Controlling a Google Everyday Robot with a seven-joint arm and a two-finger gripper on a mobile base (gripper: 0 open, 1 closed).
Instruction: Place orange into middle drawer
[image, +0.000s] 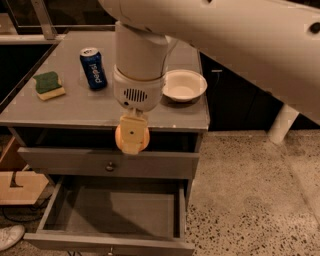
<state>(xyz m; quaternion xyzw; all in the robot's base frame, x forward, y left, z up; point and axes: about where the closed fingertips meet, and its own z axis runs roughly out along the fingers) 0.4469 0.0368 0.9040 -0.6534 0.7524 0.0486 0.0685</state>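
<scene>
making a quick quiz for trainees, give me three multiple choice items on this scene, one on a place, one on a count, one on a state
1. Where is the orange?
A. on the floor
B. held in the tool, in front of the cabinet
C. on a chair

2. How many things stand on the cabinet top?
A. one
B. three
C. five

3. What state is the middle drawer in?
A. pulled open, nothing in it
B. shut
C. taken out altogether

Answers:
1 B: the tool grips the orange out past the cabinet top's front edge, above the open drawer.
2 B: a blue can, a sponge and a white bowl.
3 A: its plain grey inside shows bare.
</scene>
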